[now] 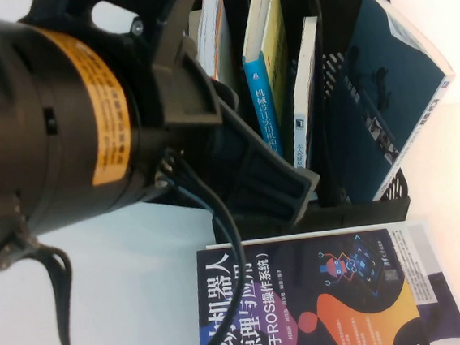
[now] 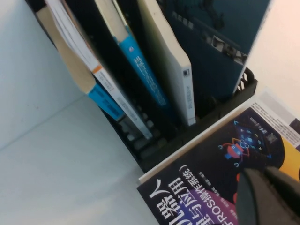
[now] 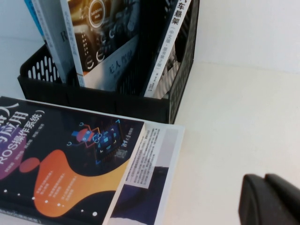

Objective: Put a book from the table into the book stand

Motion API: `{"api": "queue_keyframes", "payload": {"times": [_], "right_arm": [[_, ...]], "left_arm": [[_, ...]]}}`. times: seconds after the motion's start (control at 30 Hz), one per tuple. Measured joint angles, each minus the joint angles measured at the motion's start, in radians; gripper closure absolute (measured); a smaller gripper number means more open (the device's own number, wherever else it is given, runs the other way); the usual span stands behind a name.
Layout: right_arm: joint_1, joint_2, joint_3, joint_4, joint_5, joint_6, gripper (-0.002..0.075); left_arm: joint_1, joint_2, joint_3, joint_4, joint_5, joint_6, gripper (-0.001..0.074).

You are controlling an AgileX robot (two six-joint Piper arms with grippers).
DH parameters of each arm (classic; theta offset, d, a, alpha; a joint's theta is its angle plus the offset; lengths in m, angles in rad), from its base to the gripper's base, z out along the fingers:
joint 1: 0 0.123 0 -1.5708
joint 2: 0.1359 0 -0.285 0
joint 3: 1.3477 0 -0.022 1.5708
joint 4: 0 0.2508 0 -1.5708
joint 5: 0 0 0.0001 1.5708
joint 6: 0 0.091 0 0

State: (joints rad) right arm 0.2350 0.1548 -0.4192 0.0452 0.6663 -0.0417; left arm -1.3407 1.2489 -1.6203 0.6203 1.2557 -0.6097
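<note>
The book, white with a gold-grey circuit graphic, stands upright in a middle slot of the black book stand. Its white spine shows in the high view and the left wrist view. The stand sits at the back of the white table. My left gripper is shut and empty, just in front of the stand, above the dark navy book; it also shows in the left wrist view. My right gripper is shut and empty over bare table to the right of that book.
A dark navy book with orange shapes lies flat on the table in front of the stand. Blue-spined books and a large teal book fill other slots. My left arm blocks the left of the high view.
</note>
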Motion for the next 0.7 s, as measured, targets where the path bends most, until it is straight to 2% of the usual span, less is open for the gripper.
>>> {"api": "queue_keyframes", "payload": {"times": [0.27,0.4,0.53,0.6,0.7], "right_arm": [[0.000,0.000,0.000,0.000,0.000,-0.002,0.0729],[0.000,0.000,0.000,0.000,0.000,-0.002,0.0729],[0.000,0.000,0.000,0.000,0.000,-0.002,0.0729],[0.000,0.000,0.000,0.000,0.000,-0.002,0.0729],[0.000,0.000,0.000,0.000,0.000,-0.002,0.0729]], "left_arm": [[0.004,0.000,0.000,0.014,0.000,0.057,0.0738],[0.058,-0.002,0.001,0.026,0.000,0.051,0.0738],[0.222,-0.022,0.005,-0.055,-0.002,0.047,0.0738],[0.360,-0.045,0.030,-0.133,-0.022,0.055,0.0738],[0.585,-0.097,0.134,-0.305,-0.159,0.109,0.0738]]}}
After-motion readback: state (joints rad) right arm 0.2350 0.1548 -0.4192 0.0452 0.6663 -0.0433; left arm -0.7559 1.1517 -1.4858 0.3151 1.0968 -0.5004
